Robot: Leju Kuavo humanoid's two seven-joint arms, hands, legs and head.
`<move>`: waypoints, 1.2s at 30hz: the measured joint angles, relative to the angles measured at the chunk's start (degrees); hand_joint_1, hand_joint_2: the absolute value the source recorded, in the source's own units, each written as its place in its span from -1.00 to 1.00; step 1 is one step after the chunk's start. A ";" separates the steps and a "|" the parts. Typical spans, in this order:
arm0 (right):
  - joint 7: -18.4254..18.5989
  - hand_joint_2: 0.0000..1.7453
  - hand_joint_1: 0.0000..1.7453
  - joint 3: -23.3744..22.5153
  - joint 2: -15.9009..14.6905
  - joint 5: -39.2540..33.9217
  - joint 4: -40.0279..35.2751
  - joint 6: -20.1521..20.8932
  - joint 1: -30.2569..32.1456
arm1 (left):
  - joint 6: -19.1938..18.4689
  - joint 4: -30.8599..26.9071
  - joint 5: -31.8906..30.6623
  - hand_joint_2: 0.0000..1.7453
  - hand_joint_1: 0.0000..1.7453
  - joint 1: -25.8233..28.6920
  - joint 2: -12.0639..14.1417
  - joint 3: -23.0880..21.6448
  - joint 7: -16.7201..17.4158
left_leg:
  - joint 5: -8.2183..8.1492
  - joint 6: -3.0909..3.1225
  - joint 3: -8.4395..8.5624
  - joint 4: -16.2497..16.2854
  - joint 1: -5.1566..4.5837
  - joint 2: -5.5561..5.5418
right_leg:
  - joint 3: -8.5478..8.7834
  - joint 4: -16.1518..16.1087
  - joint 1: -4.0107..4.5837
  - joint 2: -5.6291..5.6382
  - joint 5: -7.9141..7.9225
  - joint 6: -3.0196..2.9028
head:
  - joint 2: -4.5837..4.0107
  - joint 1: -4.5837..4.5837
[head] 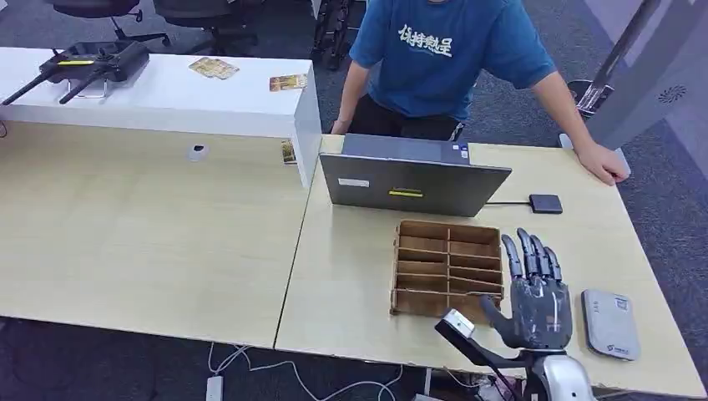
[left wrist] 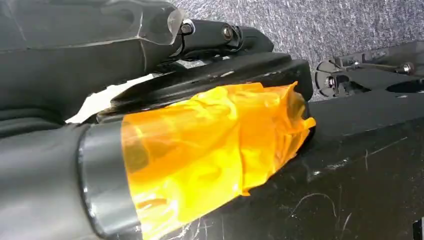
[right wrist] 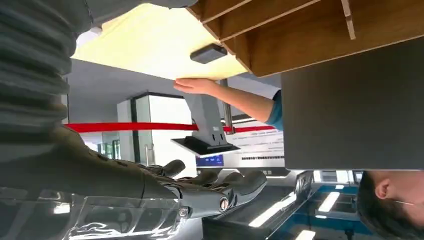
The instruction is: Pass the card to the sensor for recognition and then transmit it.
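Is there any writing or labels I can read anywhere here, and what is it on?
White Chinese characters on the person's blue T-shirt: too blurred to quote.
White label and yellow sticker on the laptop lid: too small to read.
Small mark on the grey card reader: unreadable.
Printed cards on the white shelf: pictures, no legible words.
Screen behind the person in the right wrist view: lines of text, blurred.

This is an office or robotics lab: pale wooden desks [head: 150, 225] stand pushed together on grey carpet [head: 659, 192], black swivel chairs [head: 108, 12] behind them. A grey open laptop [head: 413, 185] faces a person in a blue T-shirt [head: 447, 50], and a black remote controller [head: 88, 63] sits on a white counter [head: 167, 100].
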 joint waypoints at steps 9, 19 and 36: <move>0.11 1.00 -1.00 0.09 -0.61 -0.04 -0.44 -0.02 0.10 | 0.00 0.00 0.24 -1.00 -1.00 0.00 0.00 0.00 0.00 | 0.00 0.00 0.01 0.00 0.00 0.00 | 0.00 0.00 0.00 0.00 0.00 0.00 | 0.00 0.00; -0.09 1.00 -1.00 0.20 -1.11 -0.26 -2.64 1.66 0.68 | 0.02 0.00 0.57 -1.00 -1.00 0.00 0.02 0.00 -0.17 | 0.00 0.00 0.00 0.00 0.00 0.00 | 0.00 0.00 0.00 0.01 0.00 0.00 | 0.00 0.00; 0.13 1.00 -1.00 2.97 -2.01 -2.29 -0.94 5.83 -0.22 | 0.07 0.00 0.74 -1.00 -1.00 0.01 0.00 0.00 -0.20 | 0.00 0.00 0.00 0.00 0.00 0.00 | 0.00 0.00 0.00 0.00 0.00 0.00 | 0.00 0.00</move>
